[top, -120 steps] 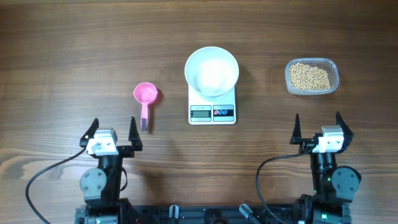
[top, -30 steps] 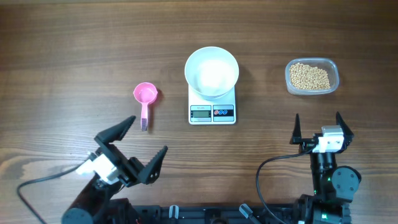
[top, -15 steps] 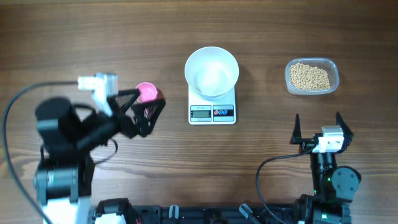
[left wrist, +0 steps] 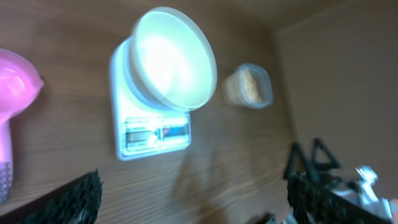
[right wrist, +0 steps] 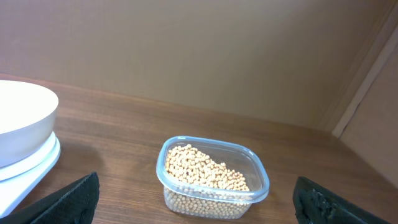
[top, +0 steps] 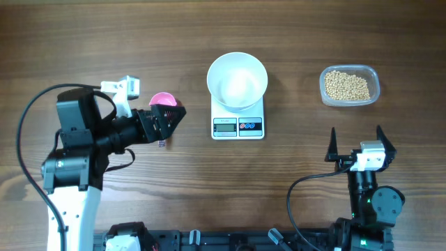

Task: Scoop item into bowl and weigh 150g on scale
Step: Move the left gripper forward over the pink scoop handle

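Observation:
The white bowl (top: pixel 237 80) stands on the white scale (top: pixel 237 127) at the table's middle, and nothing shows inside it. The beans (top: pixel 348 85) fill a clear plastic container (top: pixel 373 89) at the right. A pink scoop (top: pixel 163 100) lies left of the scale. My left gripper (top: pixel 171 124) hovers open over the scoop's handle, covering most of it, with nothing between its fingers. The left wrist view shows the scoop (left wrist: pixel 15 81), bowl (left wrist: pixel 171 59) and scale (left wrist: pixel 149 134). My right gripper (top: pixel 356 136) rests open near the front edge, facing the beans (right wrist: pixel 205 171).
The left arm's body (top: pixel 73 153) and its cable reach over the front left of the table. The bowl's rim (right wrist: pixel 25 124) shows at the left of the right wrist view. Bare wood lies between the scale and the container.
My left arm has risen from its rest at the front left and swung forward, bringing its open gripper over the pink scoop. The right arm has not moved.

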Controlling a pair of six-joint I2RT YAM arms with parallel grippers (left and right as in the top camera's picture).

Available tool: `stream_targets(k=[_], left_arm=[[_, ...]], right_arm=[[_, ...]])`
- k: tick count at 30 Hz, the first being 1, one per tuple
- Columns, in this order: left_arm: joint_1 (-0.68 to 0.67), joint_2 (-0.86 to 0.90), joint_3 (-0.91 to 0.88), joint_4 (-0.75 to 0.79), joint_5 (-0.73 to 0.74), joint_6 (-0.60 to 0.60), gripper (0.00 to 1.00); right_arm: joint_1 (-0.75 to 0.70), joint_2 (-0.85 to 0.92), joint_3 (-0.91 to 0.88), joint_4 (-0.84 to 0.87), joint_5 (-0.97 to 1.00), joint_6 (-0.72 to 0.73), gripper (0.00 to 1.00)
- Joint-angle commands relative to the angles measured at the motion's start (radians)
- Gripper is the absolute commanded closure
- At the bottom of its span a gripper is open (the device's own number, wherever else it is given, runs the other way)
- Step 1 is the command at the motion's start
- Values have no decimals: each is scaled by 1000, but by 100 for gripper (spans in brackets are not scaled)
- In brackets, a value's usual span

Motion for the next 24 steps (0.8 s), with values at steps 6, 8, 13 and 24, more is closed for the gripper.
stream_targets(k=[6,8,13,24], left_arm=[[-126,146,273,-357,-647,-102,0],[-150,172,276,-376,-774,-156,0],[-156,214,276,-363,-779,-156,0],[-156,278,212,-363,-830,-156,0]], right_arm=[[5,-8,-1,5,-2,-1,0],[5,-8,-1,5,-2,0,0],[5,-8,-1,5,-2,-1,0],[5,-8,-1,5,-2,0,0]])
